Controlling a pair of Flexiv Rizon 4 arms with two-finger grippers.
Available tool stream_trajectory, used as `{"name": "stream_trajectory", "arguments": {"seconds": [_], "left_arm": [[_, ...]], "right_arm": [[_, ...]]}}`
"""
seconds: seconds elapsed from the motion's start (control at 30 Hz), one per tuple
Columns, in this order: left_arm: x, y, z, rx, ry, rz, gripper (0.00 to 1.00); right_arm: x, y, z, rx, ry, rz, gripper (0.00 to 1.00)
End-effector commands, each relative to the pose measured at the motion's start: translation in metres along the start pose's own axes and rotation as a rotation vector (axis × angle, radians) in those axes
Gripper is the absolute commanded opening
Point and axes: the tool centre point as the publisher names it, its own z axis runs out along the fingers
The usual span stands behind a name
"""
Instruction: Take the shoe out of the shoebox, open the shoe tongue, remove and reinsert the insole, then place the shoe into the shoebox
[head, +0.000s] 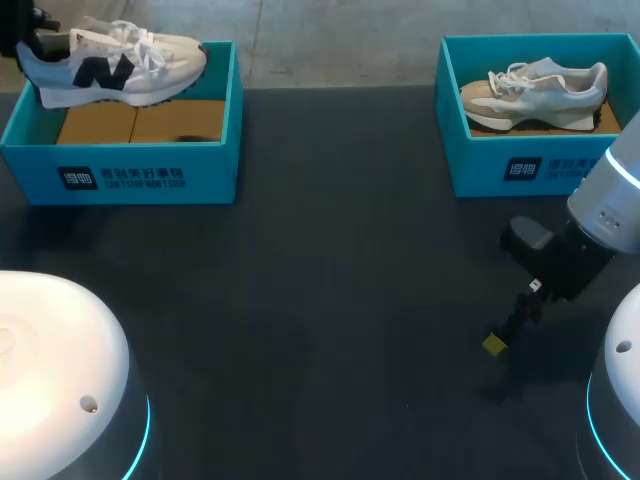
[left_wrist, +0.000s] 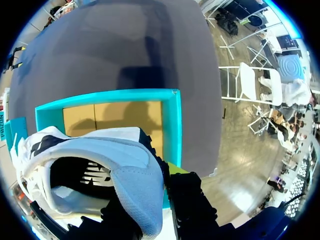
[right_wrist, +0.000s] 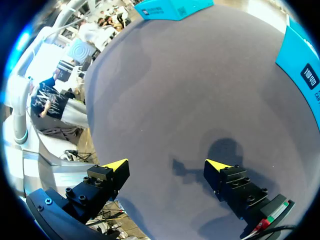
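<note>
My left gripper (head: 38, 42) clamps the heel of the white-and-navy mesh sneaker (head: 120, 65), raised over the far side of the left teal cardboard shoebox (head: 150, 172). My right gripper (head: 497, 343) hangs spread over the open dark table (head: 300, 290). I count two boxes and two shoes: a grey-white sneaker (head: 535, 90) lies in the right teal shoebox (head: 480, 170).

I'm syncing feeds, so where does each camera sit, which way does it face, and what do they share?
Head view: above and behind, looking down on table; right arm shows.
Left wrist view: on left arm, facing down at the left shoebox; left gripper clamps white shoe.
Right wrist view: over bare table; right gripper open.
Shared: head and left wrist show that shoe.
</note>
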Motion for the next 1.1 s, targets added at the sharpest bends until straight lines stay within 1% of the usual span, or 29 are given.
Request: {"name": "stream_trajectory", "arguments": {"seconds": [0.03, 0.33, 0.5, 1.0, 1.03, 1.07, 1.1], "left_arm": [[0.002, 0.004, 0.005, -0.007, 0.007, 0.012, 0.0], [0.006, 0.009, 0.019, -0.014, 0.02, 0.064, 0.0], [0.01, 0.01, 0.024, -0.014, 0.002, 0.082, 0.0], [0.01, 0.01, 0.024, -0.014, 0.002, 0.082, 0.0], [0.007, 0.01, 0.027, -0.007, -0.006, 0.105, 0.0], [0.005, 0.01, 0.03, -0.02, 0.014, 0.093, 0.0], [0.004, 0.011, 0.034, -0.011, 0.017, 0.089, 0.0]], "right_arm": [[0.001, 0.0, 0.001, 0.001, -0.004, 0.001, 1.0], [0.001, 0.0, 0.001, 0.001, -0.004, 0.001, 1.0], [0.001, 0.0, 0.001, 0.001, -0.004, 0.001, 1.0], [0.001, 0.0, 0.001, 0.001, -0.004, 0.001, 1.0], [0.001, 0.0, 0.001, 0.001, -0.004, 0.001, 1.0], [0.001, 0.0, 0.001, 0.001, -0.004, 0.001, 1.0], [0.001, 0.0, 0.001, 0.001, -0.004, 0.001, 1.0]]}}
